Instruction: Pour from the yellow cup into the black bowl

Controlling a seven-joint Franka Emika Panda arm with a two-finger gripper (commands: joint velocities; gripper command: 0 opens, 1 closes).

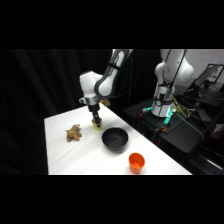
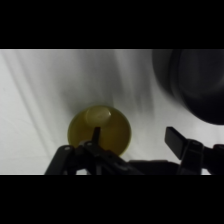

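Yellow-green plastic shows under the arm: the yellow cup (image 1: 97, 123) stands upright on the white surface (image 1: 65, 150), toward its far edge, with the gripper (image 1: 96, 119) come down right over it. In the wrist view one finger (image 2: 96, 134) sits inside the cup's (image 2: 99, 130) mouth and the other finger (image 2: 176, 140) stands well outside the rim, so the gripper is spread wide and nothing is clamped. The black bowl (image 1: 115, 139) rests near the cup, nearer the surface's right edge, and the orange cup (image 1: 136, 162) sits at the near edge. A small brown toy (image 1: 73, 133) lies to the cup's other side. This looks like the grasping step; next the fingers likely must close on the cup's wall, then lift and carry it to the bowl (image 2: 197, 82).
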